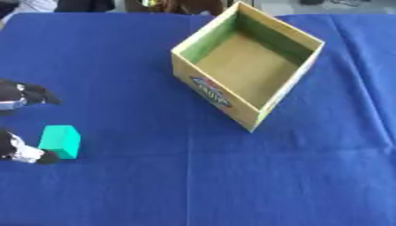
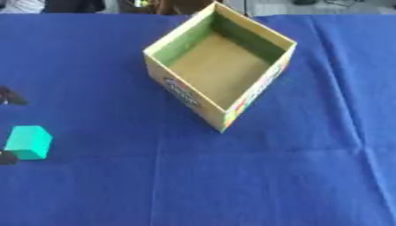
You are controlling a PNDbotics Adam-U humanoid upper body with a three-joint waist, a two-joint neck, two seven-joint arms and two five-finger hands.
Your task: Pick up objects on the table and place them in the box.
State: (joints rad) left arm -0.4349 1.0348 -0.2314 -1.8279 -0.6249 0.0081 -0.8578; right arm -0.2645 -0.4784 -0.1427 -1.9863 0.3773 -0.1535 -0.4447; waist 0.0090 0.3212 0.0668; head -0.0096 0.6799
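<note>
- The left hand (image 1: 19, 148) comes in at the left edge, spread open around the green block (image 1: 60, 141): upper fingers (image 1: 31, 93) well above it, the lower part hanging just above its near corner, holding nothing yet
- The block sits flat on the blue cloth (image 1: 154, 185), well apart from the box (image 1: 290, 81), probably the next thing to grab
- The box stands open and empty at the far middle, turned corner-on
- The right hand is not visible

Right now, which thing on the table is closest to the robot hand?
The green block, right beside the left robot hand; the open cardboard box sits apart.
</note>
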